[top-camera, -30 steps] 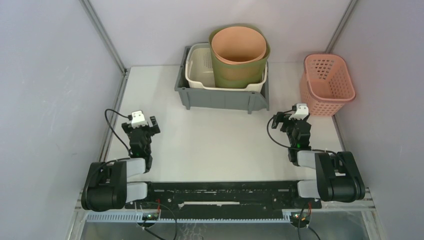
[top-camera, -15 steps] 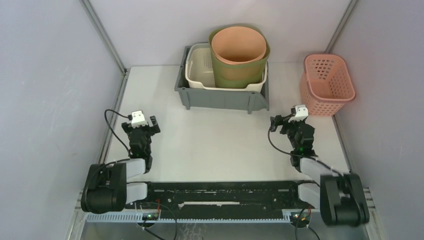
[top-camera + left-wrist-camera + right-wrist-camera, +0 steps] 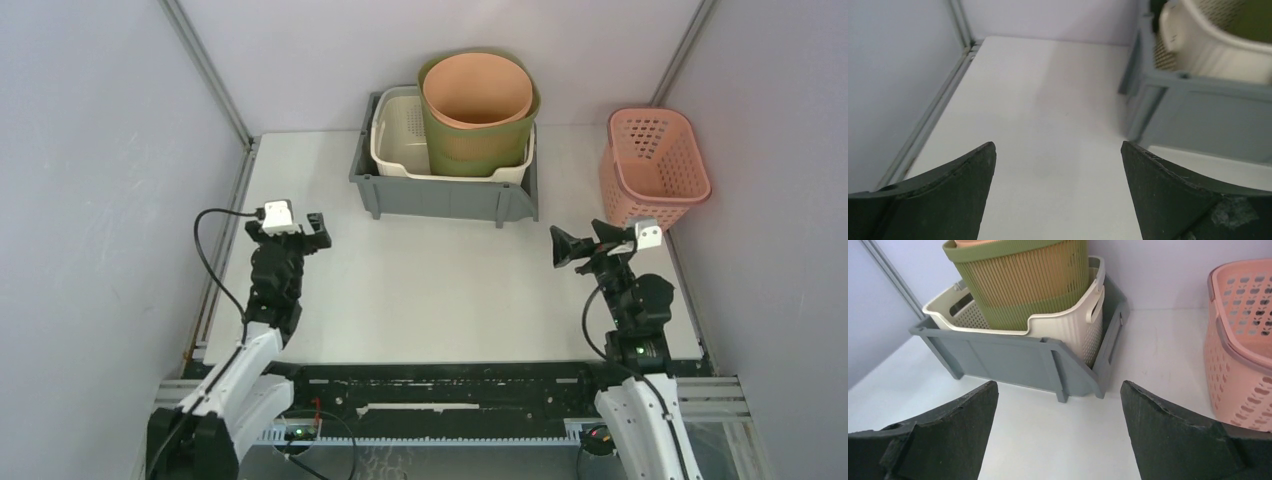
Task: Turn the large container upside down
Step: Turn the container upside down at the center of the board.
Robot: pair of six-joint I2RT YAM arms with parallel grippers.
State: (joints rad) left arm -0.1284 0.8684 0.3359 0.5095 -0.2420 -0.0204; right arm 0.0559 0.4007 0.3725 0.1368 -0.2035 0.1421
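A large grey bin (image 3: pixel 440 196) stands upright at the back middle of the table. Inside it sit a white perforated basket (image 3: pixel 398 140) and a tall green-and-orange ribbed basket (image 3: pixel 478 105). My left gripper (image 3: pixel 308 228) is open and empty above the table, in front of and to the left of the bin. My right gripper (image 3: pixel 566 246) is open and empty, in front of and to the right of the bin. The left wrist view shows open jaws (image 3: pixel 1058 147) with the bin's corner (image 3: pixel 1198 115) ahead to the right. The right wrist view shows open jaws (image 3: pixel 1059 386) facing the bin (image 3: pixel 1008 362).
A pink perforated basket (image 3: pixel 652 165) stands upright at the back right, close to my right gripper; it also shows in the right wrist view (image 3: pixel 1243 330). Grey walls close in the left, right and back. A metal rail (image 3: pixel 225 250) runs along the table's left edge.
Both arms have risen and stretched forward from their folded rest. The right gripper turned and now points left. The left gripper moved a little forward. The containers have not moved.
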